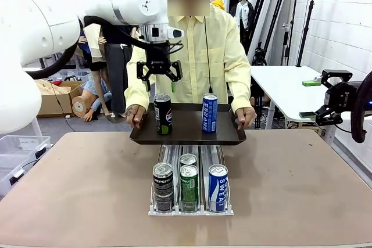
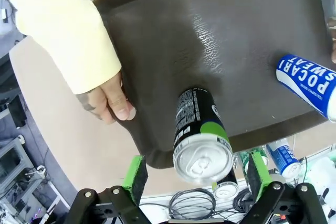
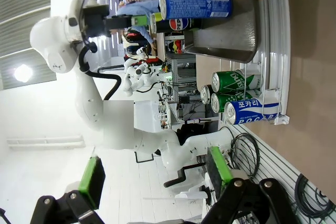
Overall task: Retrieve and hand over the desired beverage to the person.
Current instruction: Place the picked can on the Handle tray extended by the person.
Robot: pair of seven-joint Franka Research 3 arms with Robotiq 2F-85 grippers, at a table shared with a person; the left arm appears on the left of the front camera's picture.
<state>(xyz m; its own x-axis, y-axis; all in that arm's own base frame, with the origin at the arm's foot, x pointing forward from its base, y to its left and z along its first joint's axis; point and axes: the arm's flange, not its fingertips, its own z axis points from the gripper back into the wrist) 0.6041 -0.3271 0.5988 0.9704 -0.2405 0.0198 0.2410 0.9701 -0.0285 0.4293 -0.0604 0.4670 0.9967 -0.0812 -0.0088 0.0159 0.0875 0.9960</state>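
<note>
The left arm reaches in from the left across the middle, its wrist bent down so the left hand points straight down with its green-padded fingers spread wide apart, gripping nothing. The right arm stays at the right edge, raised off the tabletop, its right hand likewise wide open, holding nothing.

I'm working in a robotics lab: white walls, light stands, cardboard boxes, a spare white table nearby.
</note>
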